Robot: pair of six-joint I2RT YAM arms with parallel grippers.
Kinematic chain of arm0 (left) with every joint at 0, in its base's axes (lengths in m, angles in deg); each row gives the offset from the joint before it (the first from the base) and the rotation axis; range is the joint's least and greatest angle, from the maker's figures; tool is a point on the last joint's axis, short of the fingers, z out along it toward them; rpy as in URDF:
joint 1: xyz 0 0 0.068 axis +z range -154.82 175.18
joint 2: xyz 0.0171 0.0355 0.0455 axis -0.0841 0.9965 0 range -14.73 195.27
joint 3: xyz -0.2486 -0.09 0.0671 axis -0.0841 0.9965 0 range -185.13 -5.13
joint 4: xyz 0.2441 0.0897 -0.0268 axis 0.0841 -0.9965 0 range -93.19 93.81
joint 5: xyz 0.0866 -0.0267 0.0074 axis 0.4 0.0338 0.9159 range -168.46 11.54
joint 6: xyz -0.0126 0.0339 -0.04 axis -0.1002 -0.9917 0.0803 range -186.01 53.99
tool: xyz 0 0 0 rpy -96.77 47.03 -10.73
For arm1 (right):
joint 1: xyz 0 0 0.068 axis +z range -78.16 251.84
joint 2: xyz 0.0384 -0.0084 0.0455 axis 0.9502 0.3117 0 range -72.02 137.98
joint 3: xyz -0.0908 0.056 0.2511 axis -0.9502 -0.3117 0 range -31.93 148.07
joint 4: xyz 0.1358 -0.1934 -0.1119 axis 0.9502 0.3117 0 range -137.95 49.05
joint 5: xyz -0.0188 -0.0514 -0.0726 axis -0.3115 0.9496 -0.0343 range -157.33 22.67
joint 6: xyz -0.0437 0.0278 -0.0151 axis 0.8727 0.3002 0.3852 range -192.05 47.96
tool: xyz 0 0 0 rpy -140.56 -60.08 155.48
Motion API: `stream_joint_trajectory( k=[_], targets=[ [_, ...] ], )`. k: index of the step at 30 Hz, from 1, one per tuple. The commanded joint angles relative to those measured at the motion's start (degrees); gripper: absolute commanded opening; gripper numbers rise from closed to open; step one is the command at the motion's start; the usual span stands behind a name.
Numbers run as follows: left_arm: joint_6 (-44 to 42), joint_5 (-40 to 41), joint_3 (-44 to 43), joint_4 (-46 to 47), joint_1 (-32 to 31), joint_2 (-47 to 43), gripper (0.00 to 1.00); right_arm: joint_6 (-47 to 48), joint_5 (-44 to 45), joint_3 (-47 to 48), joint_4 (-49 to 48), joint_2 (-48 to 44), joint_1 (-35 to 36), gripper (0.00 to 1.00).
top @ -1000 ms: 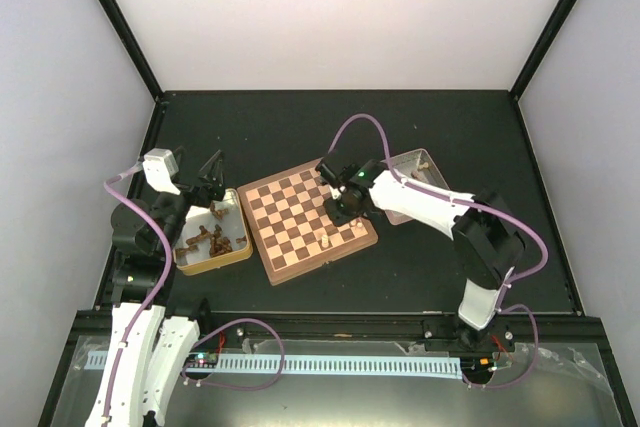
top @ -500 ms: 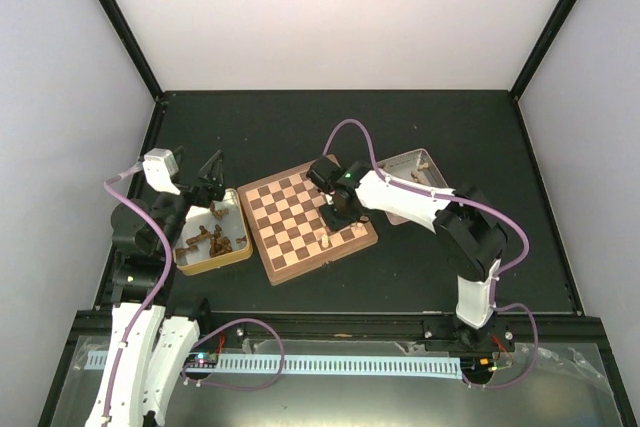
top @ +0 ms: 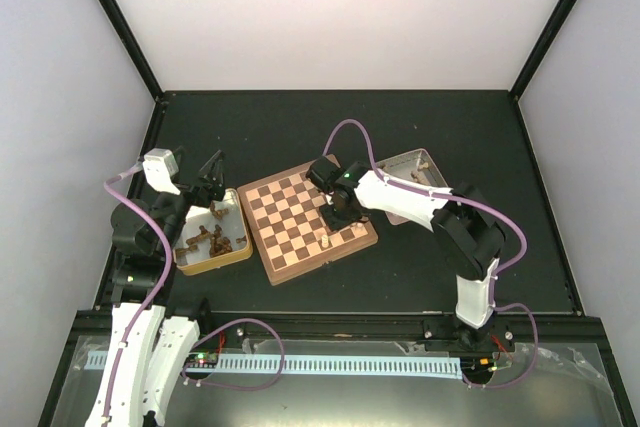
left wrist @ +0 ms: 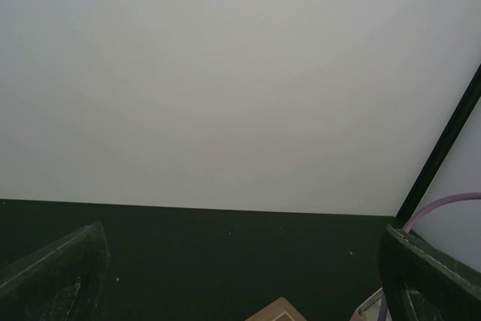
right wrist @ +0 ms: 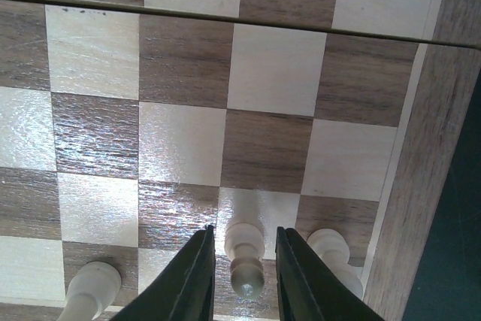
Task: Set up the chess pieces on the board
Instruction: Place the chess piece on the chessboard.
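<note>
Chess pieces (top: 327, 241) are few on the board (top: 285, 219) so far; from above we make out only a few pale ones, all close to its near right edge, and the board itself lies askew on the dark surface (top: 300, 127) between two trays. In the right wrist view the right arm's fingers (right wrist: 192, 280) straddle one pale piece (right wrist: 245, 249) that stands upright on a light square; a thin gap shows on either side of it, so we read them as released, not clenched on it. The left arm's fingers (left wrist: 52, 276) hang spread wide with nothing between them, above the left tray (top: 212, 268) that holds the brown pieces (top: 210, 240). We judge the step in hand to be the seating of this pale piece in its row; whether the fingers are about to grip or to let it be, we cannot tell. If it stands where it belongs, the next move calls for a straight rise with no sideways drift until the tips clear its head. Room is tight: a second pale piece (right wrist: 331, 249) stands just beside the right-hand finger, next to the reddish rim (right wrist: 432, 186); a third (right wrist: 94, 285) stands a little off on the other side; the squares ahead are bare, so that way is open; the metal tray (top: 400, 159) lies near the board's far right corner.
</note>
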Motion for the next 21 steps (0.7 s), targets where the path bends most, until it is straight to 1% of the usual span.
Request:
stream_joint_trajectory(
  k=[1, 6, 10, 13, 17, 21],
  targets=[
    [-0.54, -0.9, -1.53, 0.26, 0.37, -0.79, 0.99, -0.5, 1.25, 1.45, 0.2, -0.38, 0.1, 0.24],
    [-0.55, -0.87, -1.53, 0.25, 0.37, -0.83, 0.99, -1.01, 1.55, 1.2, -1.7, -3.85, 0.0, 0.24],
    [-0.56, -0.85, -1.52, 0.25, 0.37, -0.84, 0.99, -1.52, 5.65, 1.09, -3.29, -8.19, -0.3, 0.24],
    [-0.57, -0.85, -1.52, 0.25, 0.44, -0.94, 0.99, -2.02, 8.42, 0.22, -4.72, -10.88, -2.2, 0.25],
    [-0.54, -0.85, -1.53, 0.2, 0.38, -1.0, 0.99, -3.68, 10.09, -2.24, -6.39, -13.97, -8.11, 0.26],
    [-0.47, -0.96, -1.45, 0.25, 0.38, -1.07, 0.99, -4.51, 8.85, -6.25, -9.65, -16.15, -17.73, 0.26]
  ],
)
